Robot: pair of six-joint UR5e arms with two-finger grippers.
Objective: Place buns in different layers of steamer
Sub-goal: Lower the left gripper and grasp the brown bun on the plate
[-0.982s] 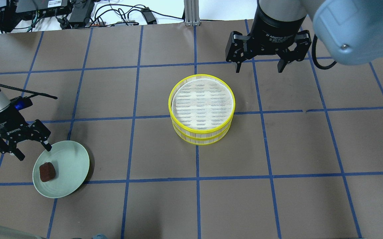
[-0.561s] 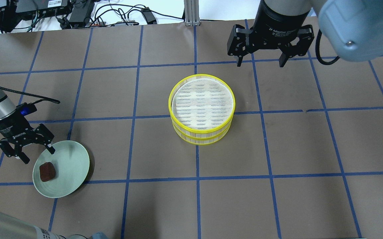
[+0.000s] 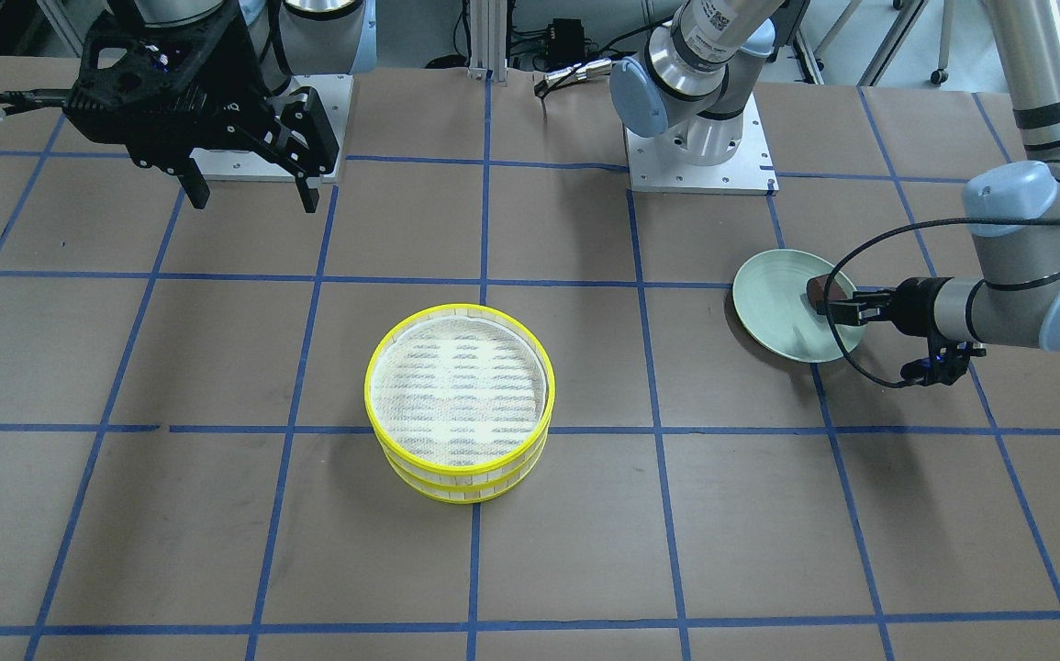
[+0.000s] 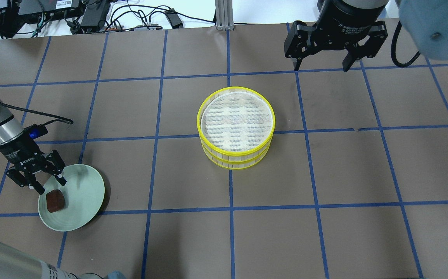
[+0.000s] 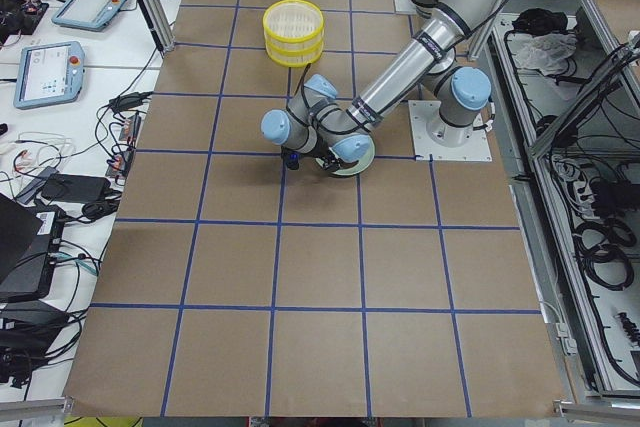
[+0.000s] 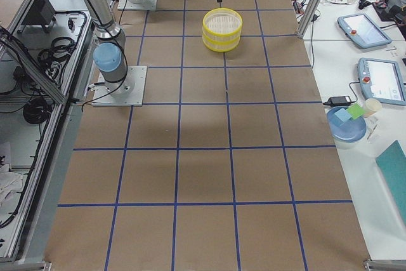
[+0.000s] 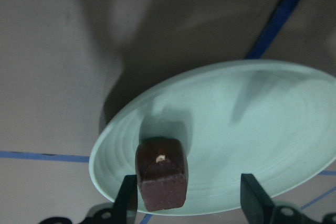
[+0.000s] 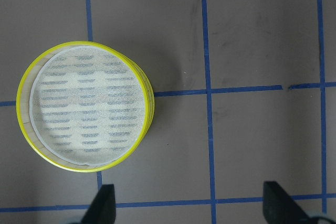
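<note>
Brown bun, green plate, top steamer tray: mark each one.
brown bun (image 4: 55, 201), overhead view, its top face.
green plate (image 4: 86, 190), overhead view, inner surface.
top steamer tray (image 4: 237, 122), overhead view, bare mesh floor.

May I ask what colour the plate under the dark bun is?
The plate is pale mint green, clearest in the left wrist view.

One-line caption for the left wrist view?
Open left end effector brackets the brown bun lying on the green plate.
</note>
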